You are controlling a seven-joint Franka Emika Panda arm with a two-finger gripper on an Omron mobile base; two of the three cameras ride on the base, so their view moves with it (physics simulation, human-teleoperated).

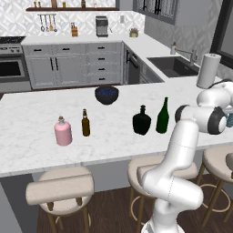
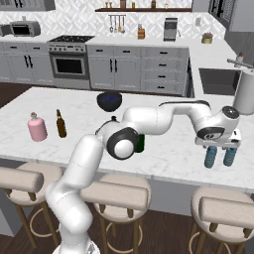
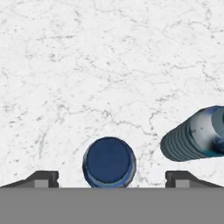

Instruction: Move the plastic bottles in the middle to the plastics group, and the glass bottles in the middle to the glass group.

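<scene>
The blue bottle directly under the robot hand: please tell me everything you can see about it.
The blue bottle is small, slim and pale-blue, translucent like plastic, with a ribbed body and a dark-blue round cap. It stands upright on the white marble counter, close beside a second similar bottle. The gripper hangs right above it, its jaws spread wide at either side of the cap without touching it.

White marble counter (image 1: 32,118) w/ bottles (image 1: 141,120), dark bowl (image 1: 106,94), paper-towel roll (image 1: 208,70).
</scene>
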